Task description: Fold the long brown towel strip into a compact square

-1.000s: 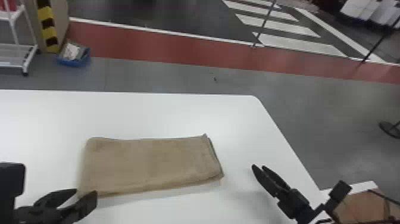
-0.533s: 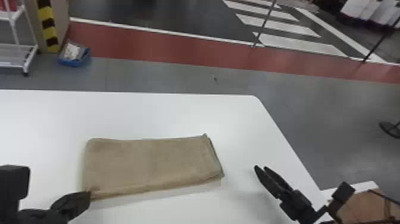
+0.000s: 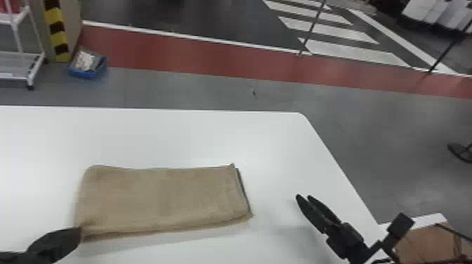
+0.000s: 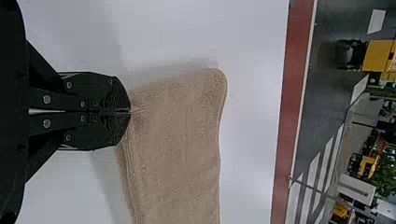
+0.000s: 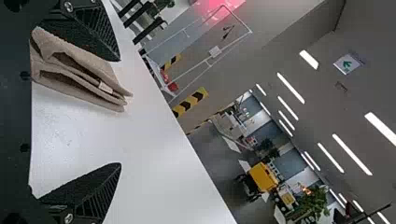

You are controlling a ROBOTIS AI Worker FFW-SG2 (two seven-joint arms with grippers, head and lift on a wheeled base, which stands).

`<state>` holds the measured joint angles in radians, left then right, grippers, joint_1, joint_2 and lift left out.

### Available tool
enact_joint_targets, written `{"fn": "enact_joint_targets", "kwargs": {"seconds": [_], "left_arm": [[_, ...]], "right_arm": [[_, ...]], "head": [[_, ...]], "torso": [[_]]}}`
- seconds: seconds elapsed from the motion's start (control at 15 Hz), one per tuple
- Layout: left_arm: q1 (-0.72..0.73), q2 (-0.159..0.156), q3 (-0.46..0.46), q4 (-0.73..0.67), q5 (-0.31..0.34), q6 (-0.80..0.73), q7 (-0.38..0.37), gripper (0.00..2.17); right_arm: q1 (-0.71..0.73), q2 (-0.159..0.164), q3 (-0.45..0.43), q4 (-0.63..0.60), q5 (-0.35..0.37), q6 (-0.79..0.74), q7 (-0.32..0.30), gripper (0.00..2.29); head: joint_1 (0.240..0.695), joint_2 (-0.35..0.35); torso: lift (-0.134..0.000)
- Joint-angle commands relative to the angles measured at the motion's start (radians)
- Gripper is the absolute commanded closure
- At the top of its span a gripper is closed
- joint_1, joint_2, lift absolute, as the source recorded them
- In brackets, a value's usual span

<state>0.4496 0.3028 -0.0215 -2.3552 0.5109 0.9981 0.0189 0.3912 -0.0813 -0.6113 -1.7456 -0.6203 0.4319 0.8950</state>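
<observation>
The brown towel (image 3: 161, 200) lies folded in layers as a flat rectangle on the white table. At its near left corner in the head view is my left gripper (image 3: 79, 233). The left wrist view has the left gripper (image 4: 130, 111) shut on the edge of the towel (image 4: 180, 149), its fingertips pinching that corner. My right gripper (image 3: 305, 198) stands apart from the towel, to its right. In the right wrist view the right gripper (image 5: 120, 112) is open, and the layered end of the towel (image 5: 79, 70) shows beyond its fingers.
The white table (image 3: 210, 140) has its right edge just beyond the right gripper. A cardboard box (image 3: 428, 244) is at the lower right. On the floor past the table are a blue bin (image 3: 87, 66) and a white rack (image 3: 21, 52).
The left gripper, open at the towel's near left corner a second ago, has closed on it, and that corner is slightly raised. The right gripper has shifted very slightly.
</observation>
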Motion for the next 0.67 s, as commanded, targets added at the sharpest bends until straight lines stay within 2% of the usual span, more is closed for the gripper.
{"fn": "enact_joint_targets", "kwargs": {"seconds": [0.0,0.13,0.47,0.53,0.6], "left_arm": [[0.017,-0.001,0.046,-0.013,0.020,0.020,-0.007,1.36],[0.023,-0.001,0.054,-0.024,0.023,0.050,-0.022,1.36],[0.041,-0.008,0.048,-0.047,0.018,0.060,-0.027,1.33],[0.041,-0.008,0.052,-0.052,0.018,0.060,-0.028,1.23],[0.040,-0.007,0.058,-0.059,0.018,0.060,-0.033,0.98]], "right_arm": [[-0.003,0.002,0.011,0.000,0.004,0.000,-0.002,0.08],[-0.008,0.011,0.013,0.000,0.007,0.000,-0.005,0.08],[-0.025,0.018,0.059,-0.022,0.014,0.003,-0.031,0.08],[-0.026,0.020,0.067,-0.023,0.019,0.003,-0.039,0.08],[-0.031,0.020,0.071,-0.026,0.022,0.003,-0.047,0.08]], "head": [[0.695,-0.324],[0.695,-0.292],[0.695,-0.281],[0.695,-0.277],[0.695,-0.272]], "torso": [[-0.124],[-0.124],[-0.124],[-0.124],[-0.124]]}}
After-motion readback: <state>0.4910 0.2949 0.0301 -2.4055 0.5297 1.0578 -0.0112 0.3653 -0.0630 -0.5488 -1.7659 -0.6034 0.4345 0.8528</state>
